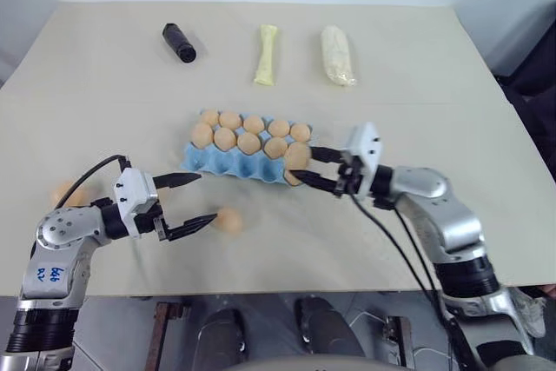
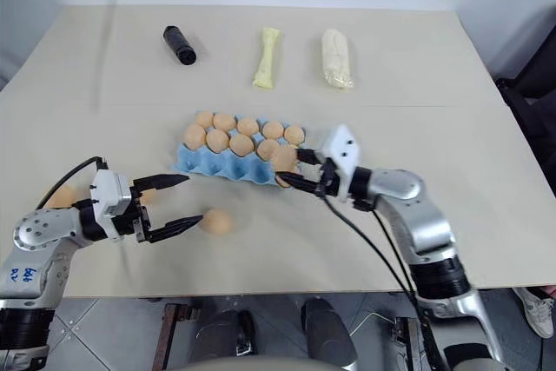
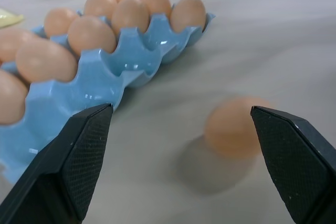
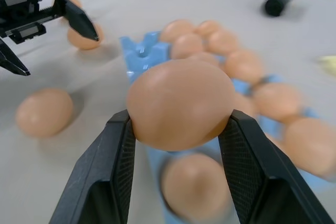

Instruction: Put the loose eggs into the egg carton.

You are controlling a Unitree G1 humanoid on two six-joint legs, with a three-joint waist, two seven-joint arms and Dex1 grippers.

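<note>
Carrying an egg (image 4: 180, 103) clamped in the right gripper (image 1: 314, 169), jaws snug; lower it gently into the egg carton (image 1: 228, 165) cup at six o'clock. Left gripper (image 1: 193, 201) gapes empty.

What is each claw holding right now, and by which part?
The right claw grips a smooth orange-tan egg by its two opposite sides, above the light blue molded carton. The left claw is open, holding nothing.
</note>
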